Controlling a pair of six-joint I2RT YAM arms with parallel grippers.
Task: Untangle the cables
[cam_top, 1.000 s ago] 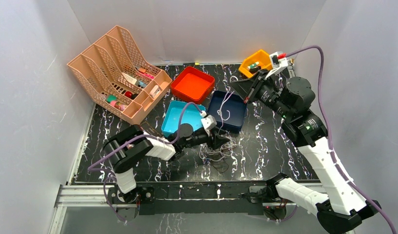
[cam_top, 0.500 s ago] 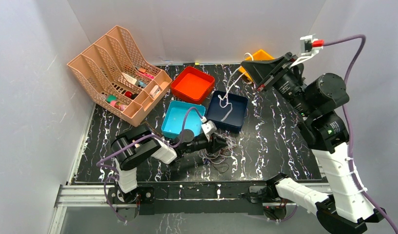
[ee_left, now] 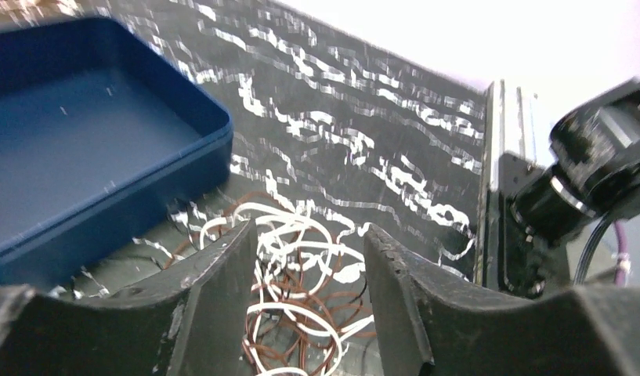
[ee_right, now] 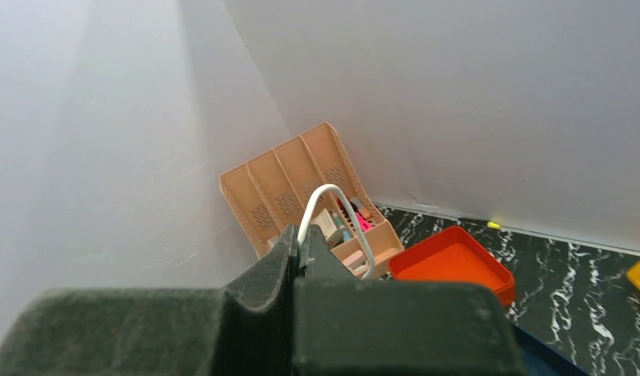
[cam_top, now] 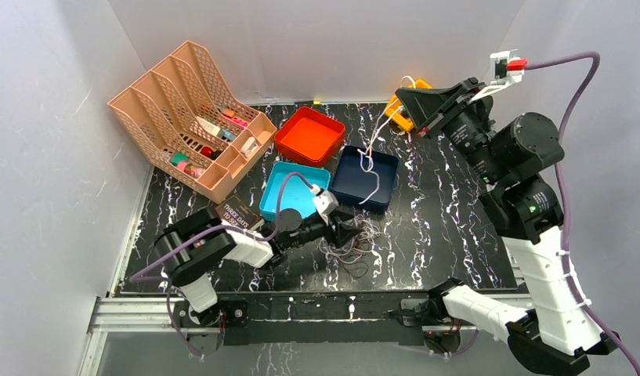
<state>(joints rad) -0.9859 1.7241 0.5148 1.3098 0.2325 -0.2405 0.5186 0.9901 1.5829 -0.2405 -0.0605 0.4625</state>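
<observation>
Currently the right gripper is held high over the table's far right corner, its 2 fingers clamped on a white cable. In the right wrist view a small loop of that cable stands up out of the closed jaws. From the grip the cable hangs down, and its lower end dangles in the air. The left gripper sits low over the black marbled table, just in front of the dark blue tray, with its jaws spread apart and nothing gripped. Its 2 fingers straddle a tangle of white and reddish-brown cables lying on the table. Whether the fingers touch any strand I cannot tell. A teal tray and a red tray sit left of the blue one.
</observation>
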